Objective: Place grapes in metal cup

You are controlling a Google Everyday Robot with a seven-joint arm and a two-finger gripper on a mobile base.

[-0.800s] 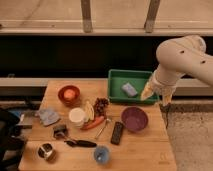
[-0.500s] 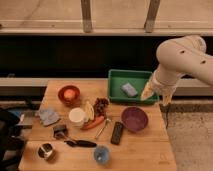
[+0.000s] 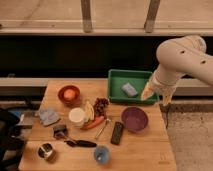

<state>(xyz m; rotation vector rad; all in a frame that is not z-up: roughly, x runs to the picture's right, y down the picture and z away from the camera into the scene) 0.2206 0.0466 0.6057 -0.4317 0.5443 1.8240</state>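
Wood table [image 3: 145, 145] below dark wall: grapes [image 3: 101, 106] centre, metal cup [image 3: 46, 151] front-left; gripper [image 3: 156, 95] spread, empty, over green tray [image 3: 116, 82].

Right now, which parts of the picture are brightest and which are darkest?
Camera view: the pale band along the top and the white arm are brightest; the strip behind the table is nearly black; the metal cup glints faintly; the end effector hangs over the green tray's right edge.

gripper [image 3: 159, 96] hides green bin's [image 3: 117, 82] right rim | arm [image 3: 182, 57] cut by right edge
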